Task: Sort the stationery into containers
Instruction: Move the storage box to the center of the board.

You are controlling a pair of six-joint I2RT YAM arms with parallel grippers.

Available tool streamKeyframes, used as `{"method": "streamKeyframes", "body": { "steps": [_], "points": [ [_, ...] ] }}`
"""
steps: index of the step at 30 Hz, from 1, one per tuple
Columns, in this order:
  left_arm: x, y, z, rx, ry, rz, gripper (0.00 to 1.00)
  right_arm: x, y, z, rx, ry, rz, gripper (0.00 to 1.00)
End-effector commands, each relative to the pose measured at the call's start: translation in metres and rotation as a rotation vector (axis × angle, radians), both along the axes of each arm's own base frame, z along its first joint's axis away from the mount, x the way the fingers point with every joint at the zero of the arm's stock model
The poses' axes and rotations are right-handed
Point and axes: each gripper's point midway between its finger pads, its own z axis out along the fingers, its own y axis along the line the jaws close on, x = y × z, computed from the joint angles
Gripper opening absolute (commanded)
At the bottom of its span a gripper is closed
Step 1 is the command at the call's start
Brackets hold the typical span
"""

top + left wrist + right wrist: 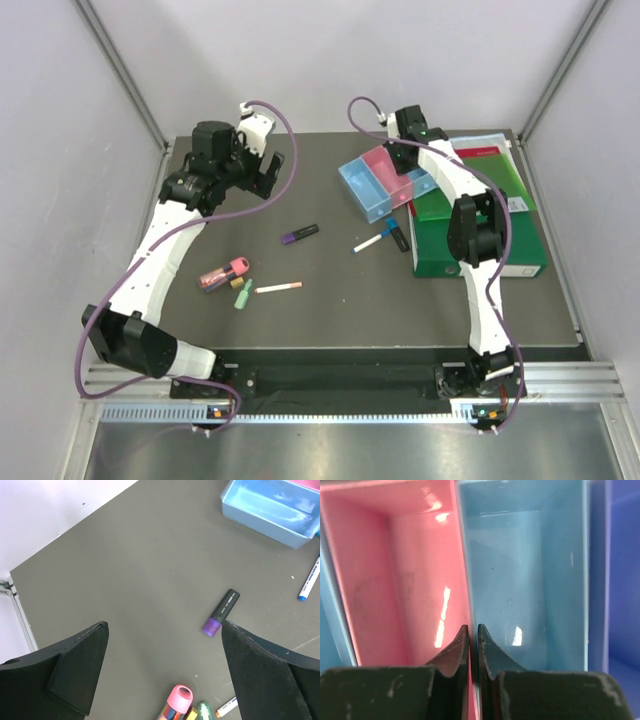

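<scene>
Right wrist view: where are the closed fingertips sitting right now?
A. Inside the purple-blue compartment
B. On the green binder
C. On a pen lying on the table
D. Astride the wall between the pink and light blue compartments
D: the right gripper has its jaws closed astride the wall shared by the pink compartment and the light blue compartment of the containers.

Bare desk lies open around the purple-black highlighter, beneath the spread left pincer. At right, the row of boxes and green binder crowd the corner, the right pincer clamped over a dividing wall between pink and blue.
</scene>
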Motion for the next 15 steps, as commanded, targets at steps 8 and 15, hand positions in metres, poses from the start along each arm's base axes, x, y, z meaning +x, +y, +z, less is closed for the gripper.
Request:
{"method": "streamKeyframes", "body": {
  "steps": [8, 15],
  "points": [
    [-0.005, -0.007, 0.027, -0.045, -0.046, -0.034, 0.99, 0.008, 0.033, 0.021, 0.051, -0.071, 0.034, 0.00],
    [-0.010, -0.009, 0.031, -0.052, -0.048, -0.054, 0.99, -0.006, 0.065, 0.016, 0.181, -0.026, -0.040, 0.00]
  ]
}}
